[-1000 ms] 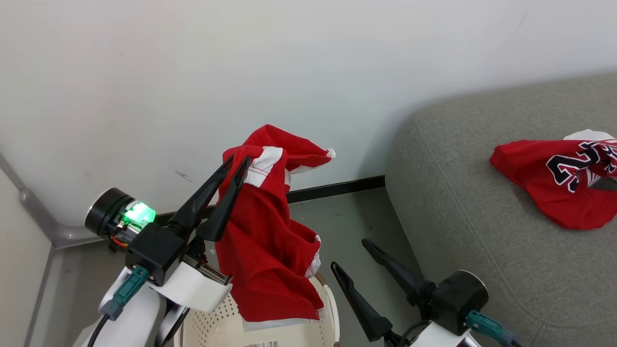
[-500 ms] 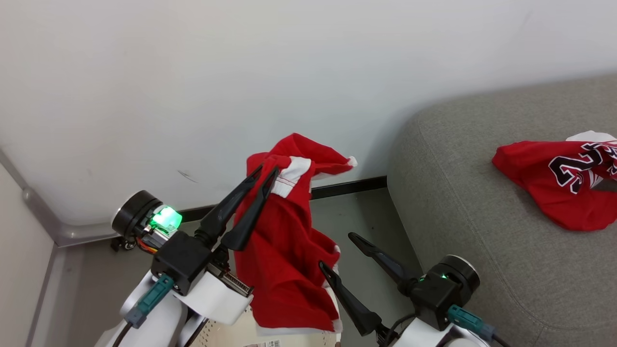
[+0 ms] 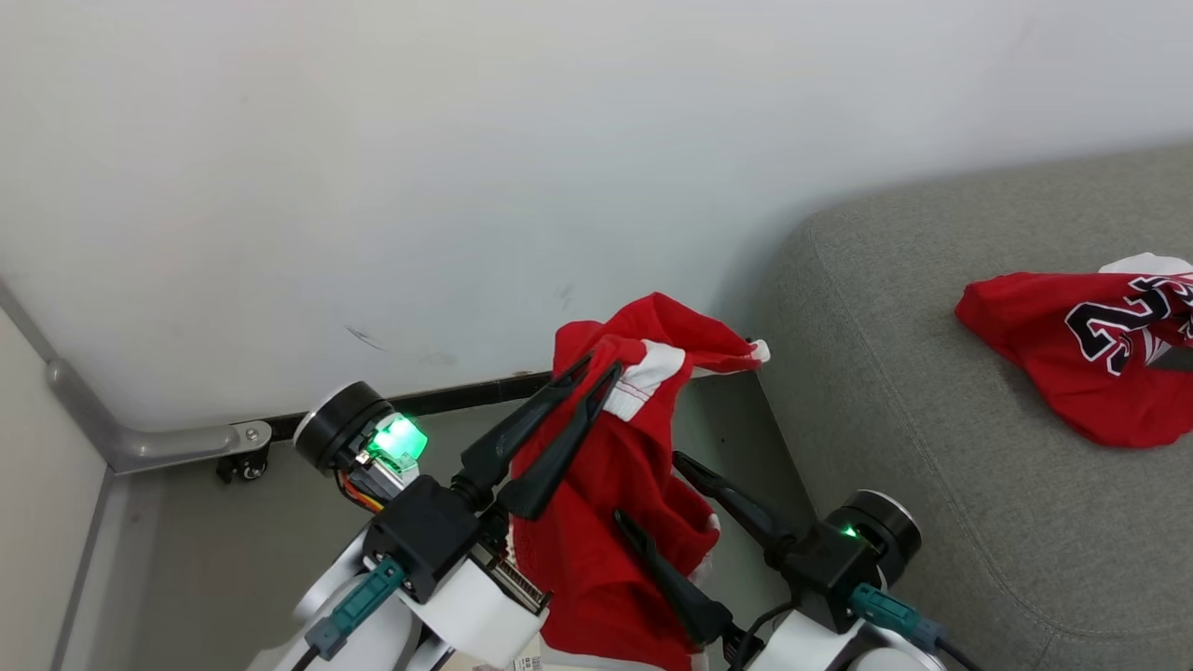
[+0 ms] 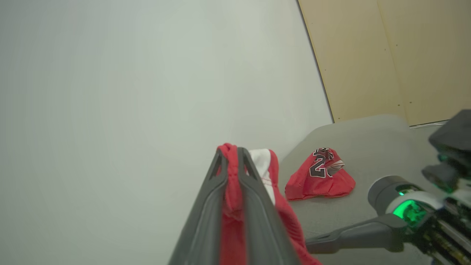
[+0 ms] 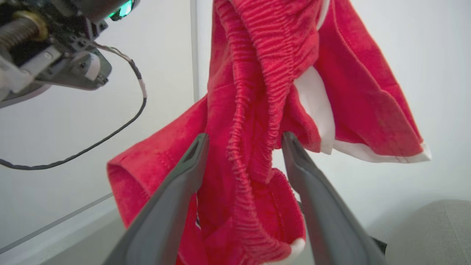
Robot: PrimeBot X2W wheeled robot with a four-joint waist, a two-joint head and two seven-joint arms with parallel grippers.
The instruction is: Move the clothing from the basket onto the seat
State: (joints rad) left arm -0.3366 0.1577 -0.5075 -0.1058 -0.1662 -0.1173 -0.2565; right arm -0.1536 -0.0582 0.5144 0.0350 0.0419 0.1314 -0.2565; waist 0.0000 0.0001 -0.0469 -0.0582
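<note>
My left gripper is shut on the white-trimmed edge of a red garment. The garment hangs in the air over the floor, just left of the grey-green seat. In the left wrist view the cloth is pinched between the left gripper tips. My right gripper is open beside the hanging cloth. Its wrist view shows the garment hanging between the right gripper fingers; contact is unclear. A red jersey with black numbers lies on the seat. Just a sliver of the basket shows.
A white wall with a dark baseboard runs behind. A grey rail with a small caster sits at the left on the grey floor. A beige panel stands beyond the seat.
My left arm has carried the red garment to the right, up to the seat's corner. The right gripper, still open, has come up against the hanging cloth, and the basket is now covered.
</note>
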